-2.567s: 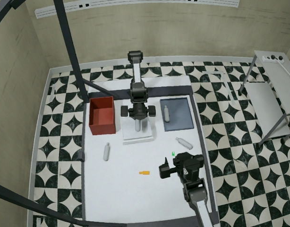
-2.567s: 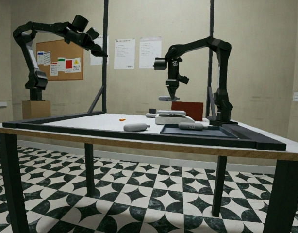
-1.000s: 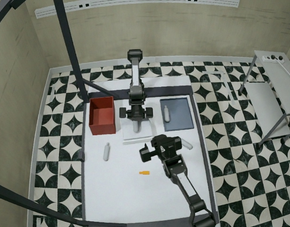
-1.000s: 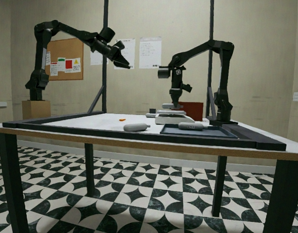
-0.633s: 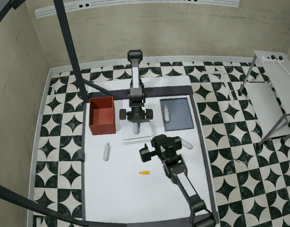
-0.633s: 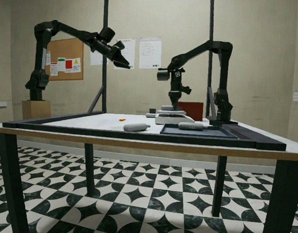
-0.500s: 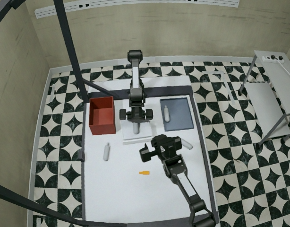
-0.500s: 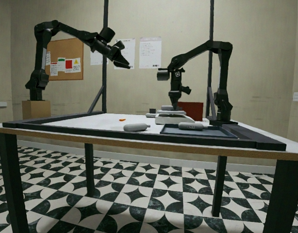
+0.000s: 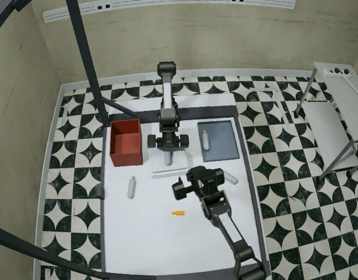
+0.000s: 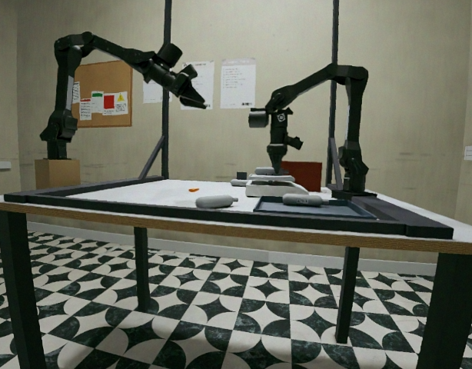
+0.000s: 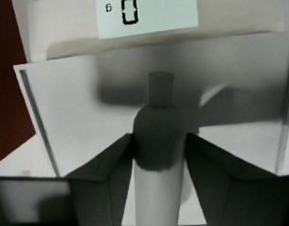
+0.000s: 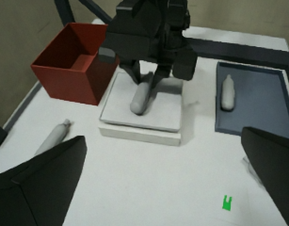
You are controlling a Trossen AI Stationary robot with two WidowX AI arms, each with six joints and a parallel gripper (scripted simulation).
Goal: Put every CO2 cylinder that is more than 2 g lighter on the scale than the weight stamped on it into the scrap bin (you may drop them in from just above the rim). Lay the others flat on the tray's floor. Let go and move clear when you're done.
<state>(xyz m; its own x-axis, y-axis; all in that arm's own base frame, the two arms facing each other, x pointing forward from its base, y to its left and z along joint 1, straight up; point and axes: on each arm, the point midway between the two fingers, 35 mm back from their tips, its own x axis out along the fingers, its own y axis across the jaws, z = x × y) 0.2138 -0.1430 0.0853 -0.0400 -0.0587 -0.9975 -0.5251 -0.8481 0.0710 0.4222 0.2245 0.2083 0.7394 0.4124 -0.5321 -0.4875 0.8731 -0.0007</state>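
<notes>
Left claw (image 9: pixel 168 147) (image 10: pixel 277 171) (image 11: pixel 159 137) (image 12: pixel 145 81): slightly open, clasping the cylinder (image 9: pixel 168 158) (image 10: pixel 263 171) (image 11: pixel 157 200) (image 12: pixel 140 101). Cylinder lies lengthwise between fingers, over the scale (image 9: pixel 161 165) (image 10: pixel 255 191) (image 11: pixel 78 99) (image 12: pixel 139 135), neck towards its display (image 11: pixel 158 19).

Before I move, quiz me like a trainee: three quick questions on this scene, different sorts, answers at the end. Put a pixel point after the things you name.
1. True or false: the bin (image 9: pixel 127 159) (image 10: pixel 307 178) (image 11: pixel 5 99) (image 12: pixel 71 87) and the tray (image 9: pixel 224 141) (image 10: pixel 266 207) (image 12: pixel 257 99) stand on opposite sides of the scale (image 9: pixel 161 174) (image 10: pixel 260 189) (image 11: pixel 64 104) (image 12: pixel 139 135).
2. How many cylinders (image 9: pixel 206 140) (image 10: pixel 301 199) (image 12: pixel 228 94) lie in the tray? A) none B) one C) three
3. Fill in: the end effector (image 9: pixel 168 149) (image 10: pixel 277 171) (image 11: pixel 159 140) (image 12: pixel 146 82) over the scale belongs to the ____ arm.

Key: 1 true; 2 B; 3 left
</notes>
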